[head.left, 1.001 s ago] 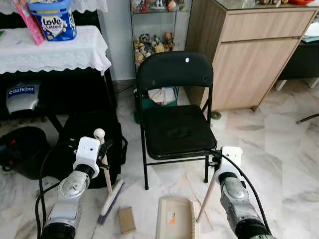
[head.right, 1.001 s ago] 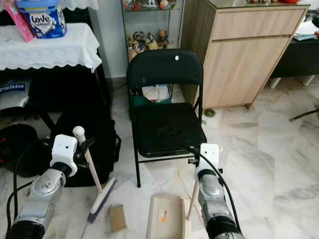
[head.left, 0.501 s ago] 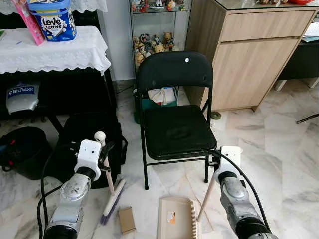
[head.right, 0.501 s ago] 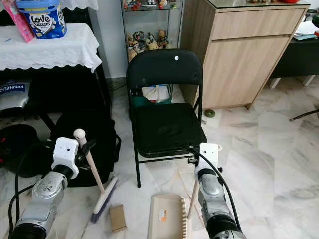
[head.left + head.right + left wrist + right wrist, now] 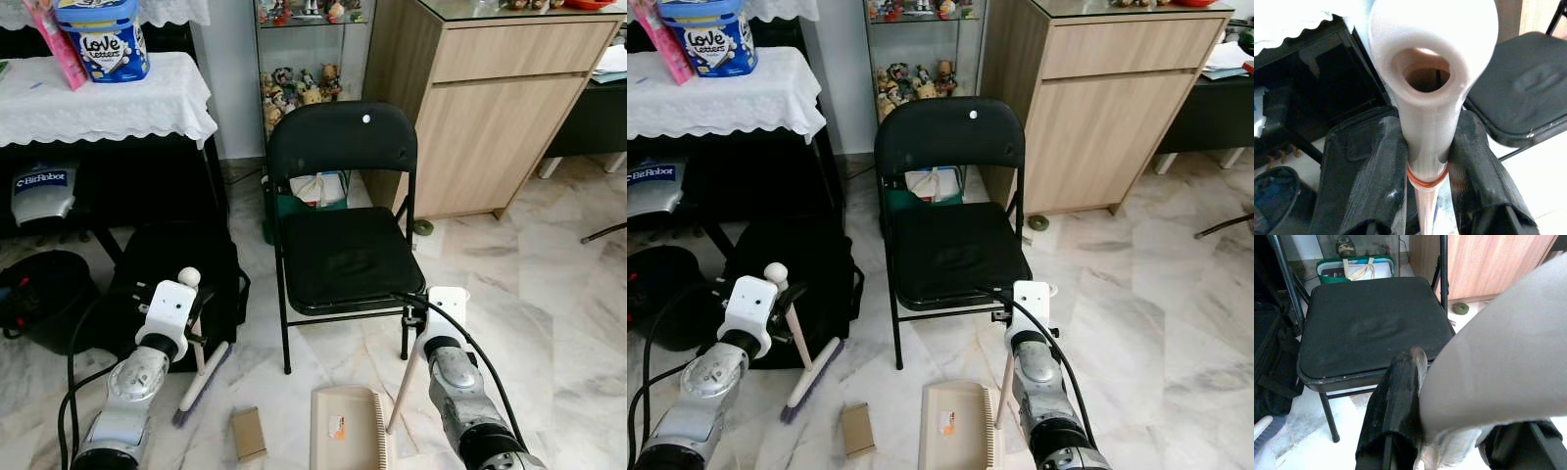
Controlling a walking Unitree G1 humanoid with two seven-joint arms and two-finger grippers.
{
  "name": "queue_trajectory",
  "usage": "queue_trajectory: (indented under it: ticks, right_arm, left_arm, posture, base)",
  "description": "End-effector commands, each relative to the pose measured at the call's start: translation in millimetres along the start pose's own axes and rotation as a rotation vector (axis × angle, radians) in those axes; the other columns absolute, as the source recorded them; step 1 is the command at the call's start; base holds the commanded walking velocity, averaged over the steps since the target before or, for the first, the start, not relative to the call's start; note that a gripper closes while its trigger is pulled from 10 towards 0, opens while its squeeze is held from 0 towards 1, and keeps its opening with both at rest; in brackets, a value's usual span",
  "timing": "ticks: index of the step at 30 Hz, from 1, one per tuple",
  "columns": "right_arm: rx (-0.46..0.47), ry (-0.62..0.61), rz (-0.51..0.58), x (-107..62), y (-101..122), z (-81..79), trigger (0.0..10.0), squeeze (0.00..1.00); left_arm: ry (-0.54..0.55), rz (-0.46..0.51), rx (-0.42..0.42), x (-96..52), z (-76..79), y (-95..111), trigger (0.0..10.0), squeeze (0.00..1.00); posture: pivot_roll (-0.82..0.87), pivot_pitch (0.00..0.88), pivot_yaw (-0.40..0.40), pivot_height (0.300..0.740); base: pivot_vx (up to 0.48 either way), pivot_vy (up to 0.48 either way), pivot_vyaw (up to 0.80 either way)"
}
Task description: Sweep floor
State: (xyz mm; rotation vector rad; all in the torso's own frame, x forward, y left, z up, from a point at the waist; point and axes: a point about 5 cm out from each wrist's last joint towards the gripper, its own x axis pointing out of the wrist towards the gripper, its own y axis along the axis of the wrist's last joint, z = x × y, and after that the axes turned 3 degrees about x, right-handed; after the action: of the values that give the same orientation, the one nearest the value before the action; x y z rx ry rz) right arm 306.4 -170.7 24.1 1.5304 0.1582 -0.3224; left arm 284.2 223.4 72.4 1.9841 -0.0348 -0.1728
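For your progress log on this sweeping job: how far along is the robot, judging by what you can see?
Done: both tools are gripped, the left gripper shut on the brush handle, the right gripper on the dustpan handle. In hand: the brush head rests on the marble floor, left of the brown piece of debris. Left: the debris lies outside the dustpan, so sweeping it in remains.

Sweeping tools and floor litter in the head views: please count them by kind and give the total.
Brush: 1, held by the left end effector
Dustpan: 1, its handle held by the right end effector
Small cardboard piece on the floor: 1
Total: 3
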Motion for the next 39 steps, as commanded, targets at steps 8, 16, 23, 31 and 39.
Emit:
queue_trajectory:
  ticks: [8, 16, 23, 31, 39]
  right_arm:
    - [-0.011, -0.004, -0.030, -1.2, -8, -0.2, 10.0, 0.00]
    - [-0.007, 0.002, -0.025, -1.9, -8, -2.8, 10.0, 0.00]
    - [-0.007, -0.003, -0.027, -2.0, -9, -1.0, 10.0, 0.00]
    - [-0.010, -0.003, -0.027, -1.5, -8, 0.4, 10.0, 0.00]
    - [-0.011, -0.004, -0.032, -1.5, -9, 1.5, 10.0, 0.00]
  left_arm:
    - [0.164, -0.093, -0.264, -21.5, -13.7, -31, 10.0, 0.00]
    - [0.192, -0.135, -0.185, -39.0, -15.0, -47, 10.0, 0.00]
    - [0.248, -0.144, -0.022, -47.8, -44.7, -48, 10.0, 0.00]
    - [0.058, -0.117, 0.123, -46.3, -51.3, -38, 10.0, 0.00]
    - [-0.160, -0.196, 0.099, -43.7, -68.8, -33, 10.0, 0.00]
  posture:
    - [-0.07, 0.052, -0.012, 0.740]
    - [-0.07, 0.047, -0.011, 0.740]
    - [-0.07, 0.057, -0.013, 0.740]
    - [-0.06, 0.070, -0.018, 0.740]
    - [-0.06, 0.077, -0.021, 0.740]
  base:
    - [0.000, 0.000, 0.00]
    - [0.000, 0.000, 0.00]
    - [0.000, 0.000, 0.00]
    - [0.000, 0.000, 0.00]
    - [0.000, 0.000, 0.00]
